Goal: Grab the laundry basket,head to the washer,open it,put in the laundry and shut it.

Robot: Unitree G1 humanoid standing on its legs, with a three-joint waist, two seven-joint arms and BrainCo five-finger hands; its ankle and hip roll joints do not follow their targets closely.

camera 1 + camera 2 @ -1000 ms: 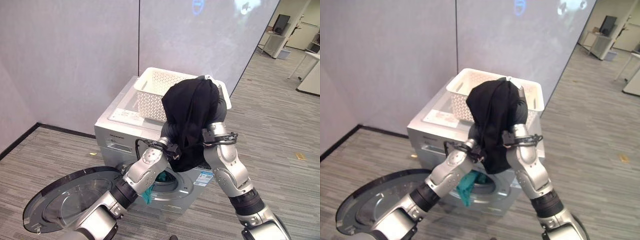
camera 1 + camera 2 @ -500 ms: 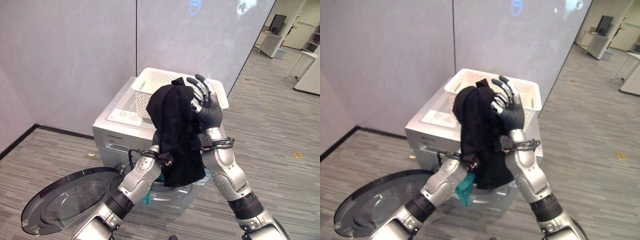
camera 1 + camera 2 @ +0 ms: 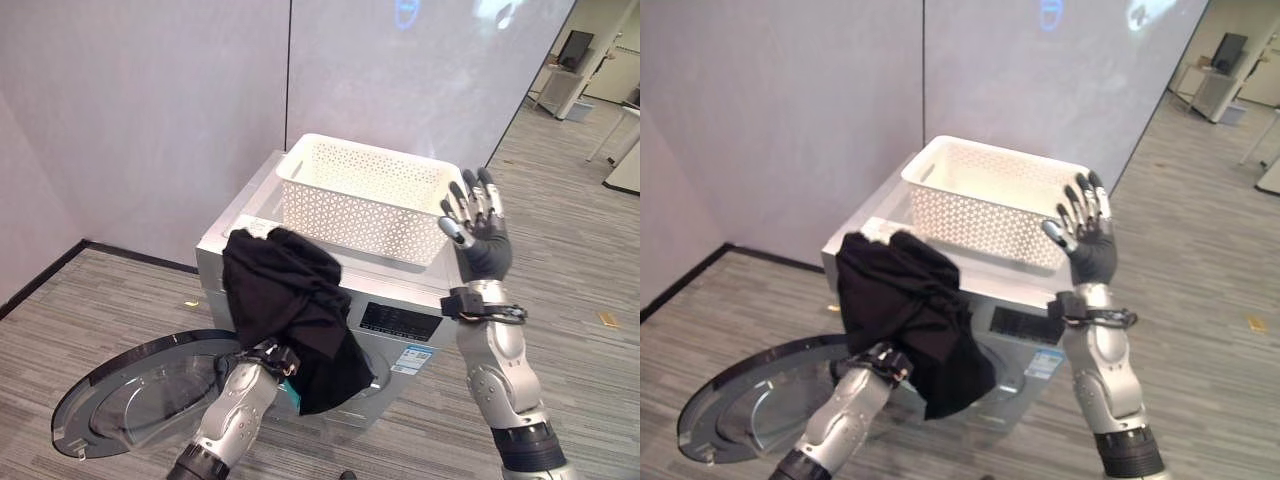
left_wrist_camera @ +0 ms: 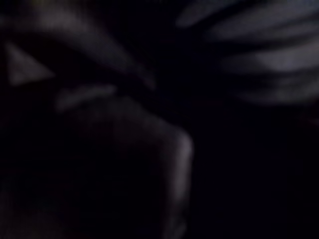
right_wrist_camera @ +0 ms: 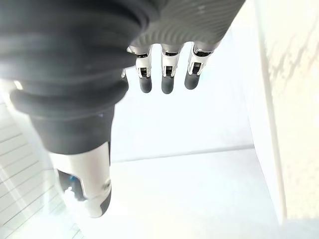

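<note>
Left hand is wholly hidden under the black garment [image 3: 290, 305]; fingers cannot be read. Left wrist view is dark cloth, nothing tellable. Garment covers the washer [image 3: 420, 320] opening and most of its front left. Washer door [image 3: 130, 400] hinge side sits behind the left arm. Basket [image 3: 370, 195] inside: contents not visible.

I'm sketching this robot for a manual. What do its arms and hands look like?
Silver-grey jointed arms with black bands near the elbows. The right hand has a dark ribbed cover and silver, dark-tipped fingers, with a black cable ring at the wrist. The left hand is hidden under black cloth.
</note>
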